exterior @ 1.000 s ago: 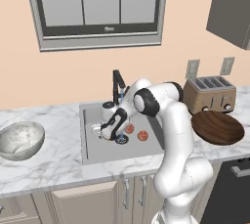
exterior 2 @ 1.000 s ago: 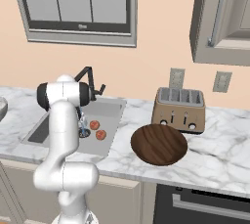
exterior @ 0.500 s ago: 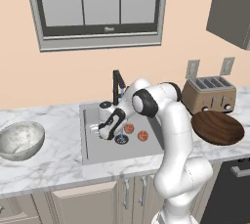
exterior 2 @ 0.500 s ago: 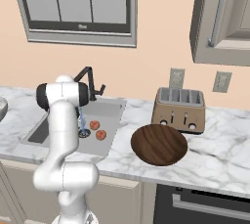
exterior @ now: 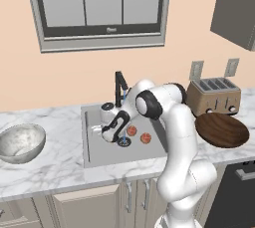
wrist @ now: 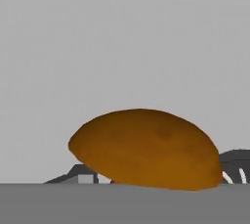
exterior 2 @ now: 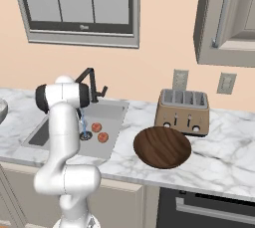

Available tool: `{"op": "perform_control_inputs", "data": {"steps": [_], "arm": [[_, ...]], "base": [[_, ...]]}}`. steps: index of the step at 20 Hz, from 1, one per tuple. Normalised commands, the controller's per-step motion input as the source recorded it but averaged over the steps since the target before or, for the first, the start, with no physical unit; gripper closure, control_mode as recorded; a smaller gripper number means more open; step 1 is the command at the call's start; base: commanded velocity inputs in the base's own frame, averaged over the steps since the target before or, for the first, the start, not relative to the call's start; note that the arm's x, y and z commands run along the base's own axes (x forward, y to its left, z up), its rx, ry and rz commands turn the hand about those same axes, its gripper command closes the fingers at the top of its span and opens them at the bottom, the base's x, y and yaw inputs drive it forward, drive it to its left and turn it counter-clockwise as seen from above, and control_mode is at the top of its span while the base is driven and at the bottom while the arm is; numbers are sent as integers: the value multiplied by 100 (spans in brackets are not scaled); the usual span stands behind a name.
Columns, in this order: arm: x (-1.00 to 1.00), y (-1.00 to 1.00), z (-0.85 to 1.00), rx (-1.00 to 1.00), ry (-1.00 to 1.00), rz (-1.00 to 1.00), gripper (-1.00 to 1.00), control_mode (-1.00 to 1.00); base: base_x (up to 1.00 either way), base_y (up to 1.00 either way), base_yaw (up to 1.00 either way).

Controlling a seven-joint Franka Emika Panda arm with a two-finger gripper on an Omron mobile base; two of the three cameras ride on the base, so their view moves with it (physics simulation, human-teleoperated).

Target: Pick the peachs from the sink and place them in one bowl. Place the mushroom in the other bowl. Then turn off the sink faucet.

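Note:
Low in the sink [exterior: 99, 153], left of the drain [exterior: 124, 142], my gripper [exterior: 105, 133] is shut on the mushroom [wrist: 146, 147]. Its brown-orange cap looms close in the hand view, with my dark fingertips [wrist: 80, 173] against both of its sides. Two red-orange peaches [exterior: 131, 130] [exterior: 145, 138] lie on the basin floor right of the drain, also visible as peaches [exterior 2: 96, 127] [exterior 2: 103, 137] in the right base view. Water runs from the black faucet [exterior: 119, 85] toward the drain. The brown wooden bowl [exterior: 222, 130] sits on the counter at the right, the speckled stone bowl [exterior: 20, 143] at the left.
A toaster [exterior: 214, 95] stands behind the wooden bowl, against the wall with two outlets. My arm arches over the sink's right half. An oven front [exterior 2: 209, 207] is below the right counter. A wall cabinet [exterior 2: 226, 18] hangs at the upper right.
The hand has shifted very slightly left in the sink; peaches, bowls and running water are as before.

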Motion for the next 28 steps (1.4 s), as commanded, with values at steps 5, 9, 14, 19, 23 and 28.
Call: {"op": "perform_control_inputs", "data": {"steps": [5,9,14,19,23,28], "arm": [[-73,-2,55,-1,-34,0,100,-100],[-77,0,83,0,-35,0,100,-100],[-70,0,97,1,-25,-2,100,-100],[-26,-1,100,5,-3,-1,100,-100],[0,0,100,5,5,0,100,-100],[0,10,100,2,17,0,100,-100]], "base": [[0,0,0],[0,0,0],[0,0,0],[0,0,0],[0,0,0],[0,0,0]]}}
